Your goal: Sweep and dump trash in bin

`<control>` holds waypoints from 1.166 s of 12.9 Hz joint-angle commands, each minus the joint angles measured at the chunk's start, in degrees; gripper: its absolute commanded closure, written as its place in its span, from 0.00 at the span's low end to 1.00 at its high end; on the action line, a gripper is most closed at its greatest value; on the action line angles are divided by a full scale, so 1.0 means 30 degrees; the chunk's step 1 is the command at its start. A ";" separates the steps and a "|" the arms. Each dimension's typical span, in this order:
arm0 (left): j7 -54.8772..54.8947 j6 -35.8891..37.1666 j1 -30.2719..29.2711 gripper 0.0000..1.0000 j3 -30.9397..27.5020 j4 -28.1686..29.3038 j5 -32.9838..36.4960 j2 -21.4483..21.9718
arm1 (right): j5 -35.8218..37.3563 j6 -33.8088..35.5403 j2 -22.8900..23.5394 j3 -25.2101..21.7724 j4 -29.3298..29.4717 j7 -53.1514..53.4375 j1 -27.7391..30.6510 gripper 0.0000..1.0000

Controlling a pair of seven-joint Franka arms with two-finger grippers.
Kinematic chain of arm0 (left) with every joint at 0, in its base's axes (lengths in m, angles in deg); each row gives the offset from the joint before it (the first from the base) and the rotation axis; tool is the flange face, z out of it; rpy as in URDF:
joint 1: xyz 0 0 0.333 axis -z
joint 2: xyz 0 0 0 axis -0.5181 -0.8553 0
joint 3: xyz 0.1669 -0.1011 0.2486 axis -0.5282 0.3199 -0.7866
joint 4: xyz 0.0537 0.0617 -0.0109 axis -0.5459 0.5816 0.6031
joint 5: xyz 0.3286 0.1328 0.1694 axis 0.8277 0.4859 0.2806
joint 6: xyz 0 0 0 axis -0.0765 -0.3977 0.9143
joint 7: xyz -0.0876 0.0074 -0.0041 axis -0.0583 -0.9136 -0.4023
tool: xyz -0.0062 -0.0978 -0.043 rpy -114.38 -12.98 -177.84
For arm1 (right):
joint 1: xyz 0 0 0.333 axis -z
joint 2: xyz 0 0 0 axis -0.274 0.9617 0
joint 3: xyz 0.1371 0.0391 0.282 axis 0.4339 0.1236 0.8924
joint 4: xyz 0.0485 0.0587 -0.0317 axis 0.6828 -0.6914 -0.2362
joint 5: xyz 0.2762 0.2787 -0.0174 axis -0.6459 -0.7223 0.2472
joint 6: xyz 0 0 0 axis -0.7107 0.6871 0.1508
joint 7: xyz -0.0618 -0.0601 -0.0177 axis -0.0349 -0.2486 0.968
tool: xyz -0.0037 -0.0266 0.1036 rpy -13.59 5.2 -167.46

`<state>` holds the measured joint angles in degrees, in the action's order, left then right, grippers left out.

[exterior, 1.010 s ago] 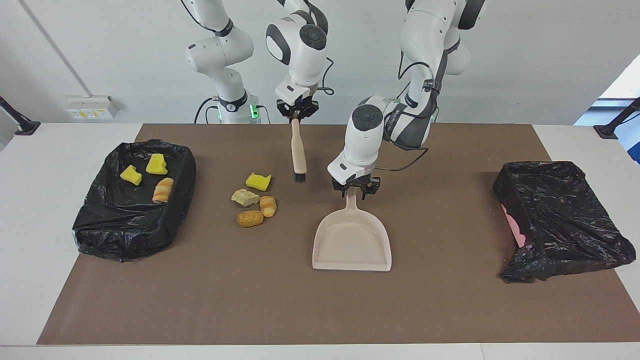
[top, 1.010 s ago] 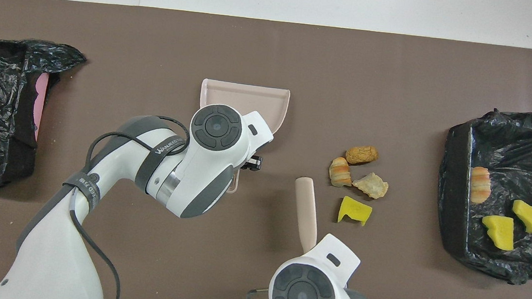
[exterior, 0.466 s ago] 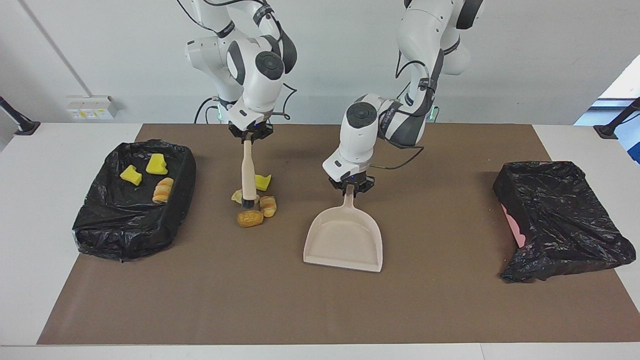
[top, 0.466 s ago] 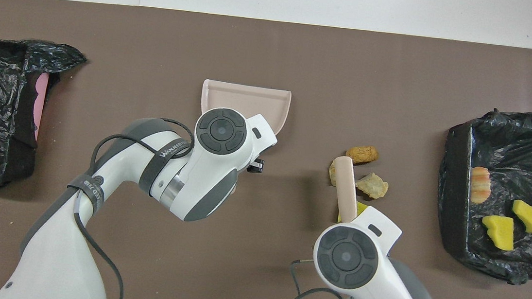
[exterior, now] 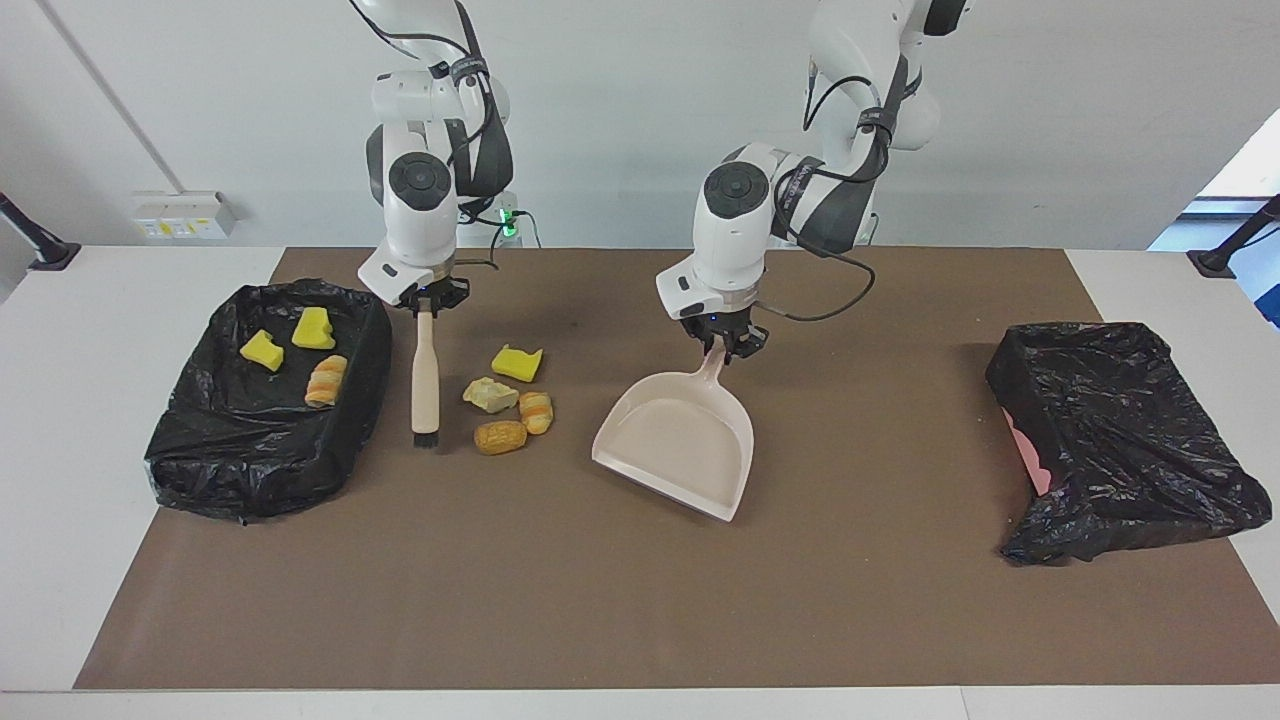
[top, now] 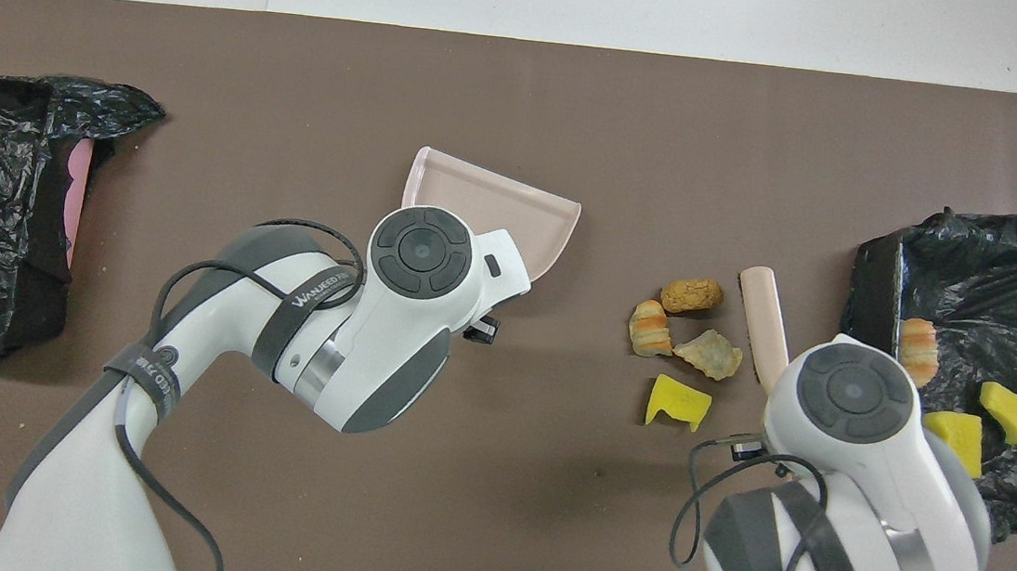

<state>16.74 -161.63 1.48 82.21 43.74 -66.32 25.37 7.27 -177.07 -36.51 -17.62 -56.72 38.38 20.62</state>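
Trash (exterior: pixel 508 400): four loose chunks on the brown mat (exterior: pixel 600 600), one yellow sponge, one pale lump, two orange-brown rolls; three more lie in the black-lined bin (exterior: pixel 200 460).
Brush (exterior: pixel 424 378): hangs upright between bin and loose chunks, clamped in the right gripper (exterior: pixel 426 303).
Dustpan (exterior: pixel 675 440): tilted beside the chunks, toward the left arm's end; left gripper (exterior: pixel 722 343) is clamped on its handle.
Views: facing view shows both grips; overhead, the wrists hide them.

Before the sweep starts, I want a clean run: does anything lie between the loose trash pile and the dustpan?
Nothing visible does. Bare mat separates the four loose trash pieces from the dustpan; the brush hangs beside them, toward the bin.
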 commanded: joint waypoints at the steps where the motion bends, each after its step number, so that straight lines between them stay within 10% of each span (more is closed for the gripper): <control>1: 0.3427 0.0984 0.0268 1.00 -0.0131 0.1126 0.0905 0.0942 | -0.0971 -0.0684 0.0094 0.0328 -0.0911 0.0306 -0.0428 1.00; 9: 0.8449 0.0283 0.1908 1.00 -0.0101 0.5667 0.2633 0.3345 | -0.3080 -0.1558 0.1675 0.0328 -0.0882 -0.0514 -0.3295 1.00; 15: 0.9211 -0.0273 0.2319 1.00 -0.0101 0.6109 0.2985 0.3228 | -1.0343 -0.1980 0.2410 0.0357 0.0286 -0.0192 -0.7167 1.00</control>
<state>43.06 -160.07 6.92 82.69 59.24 -58.36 33.71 -19.05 -185.45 -30.49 -16.59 -58.02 38.50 0.07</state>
